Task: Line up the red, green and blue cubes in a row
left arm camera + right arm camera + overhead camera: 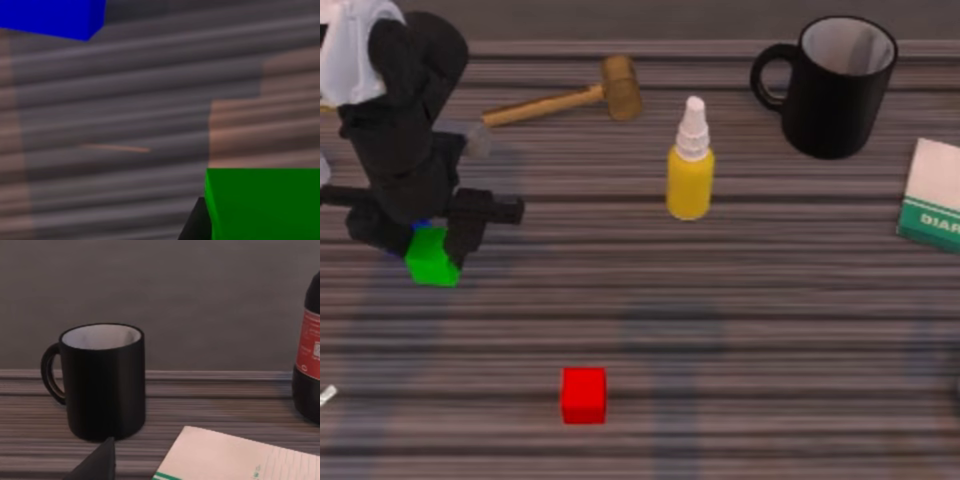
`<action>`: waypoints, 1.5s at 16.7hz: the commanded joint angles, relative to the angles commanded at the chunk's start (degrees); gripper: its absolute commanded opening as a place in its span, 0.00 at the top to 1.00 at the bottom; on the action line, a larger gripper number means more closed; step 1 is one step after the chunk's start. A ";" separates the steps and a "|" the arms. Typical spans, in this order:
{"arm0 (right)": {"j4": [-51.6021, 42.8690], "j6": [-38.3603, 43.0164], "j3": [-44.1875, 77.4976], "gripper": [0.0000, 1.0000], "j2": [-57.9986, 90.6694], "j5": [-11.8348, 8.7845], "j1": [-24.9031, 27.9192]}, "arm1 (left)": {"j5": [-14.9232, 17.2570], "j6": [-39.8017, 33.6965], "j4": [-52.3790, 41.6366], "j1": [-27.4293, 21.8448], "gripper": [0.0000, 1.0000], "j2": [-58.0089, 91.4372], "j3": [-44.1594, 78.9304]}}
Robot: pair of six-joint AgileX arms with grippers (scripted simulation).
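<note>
1. The left gripper (pixel 430 235) hangs low at the table's left side, its fingers clamped on the small bright green cube (pixel 431 257).
2. The deep blue cube (pixel 50 16) lies close behind it, mostly hidden under the arm.
3. The bright red cube (pixel 584 394) sits apart, toward the near edge of the striped wooden table (pixel 770 330).
4. The right arm's claw is out of the top view; I cannot tell its state.

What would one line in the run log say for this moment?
left gripper: at green cube, table's left | blue cube: close behind it | red cube: alone near front, untouched | right arm: out of top view | row: not formed
</note>
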 joint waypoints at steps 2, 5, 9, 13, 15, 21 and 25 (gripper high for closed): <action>0.00 0.00 0.00 0.00 0.00 0.00 0.00 | -0.02 0.09 0.15 -0.31 1.00 0.22 -0.14; 0.00 0.00 0.00 0.00 0.00 0.00 0.00 | -0.06 -2.00 -0.41 -2.36 1.00 0.82 0.83; 0.00 0.00 0.00 0.00 0.00 0.00 0.00 | -0.24 -13.12 -2.72 -11.48 1.00 2.83 4.19; 0.00 0.00 0.00 0.00 0.00 0.00 0.00 | -0.43 -30.55 -5.20 -23.88 1.00 4.40 7.96; 0.00 0.00 0.00 0.00 0.00 0.00 0.00 | -0.51 -37.50 -6.12 -29.48 1.00 4.75 9.51; 0.00 0.00 0.00 0.00 0.00 0.00 0.00 | -0.64 -44.47 -6.85 -36.02 1.00 4.54 11.02; 0.00 0.00 0.00 0.00 0.00 0.00 0.00 | -0.63 -44.28 -5.77 -35.83 1.00 4.79 10.08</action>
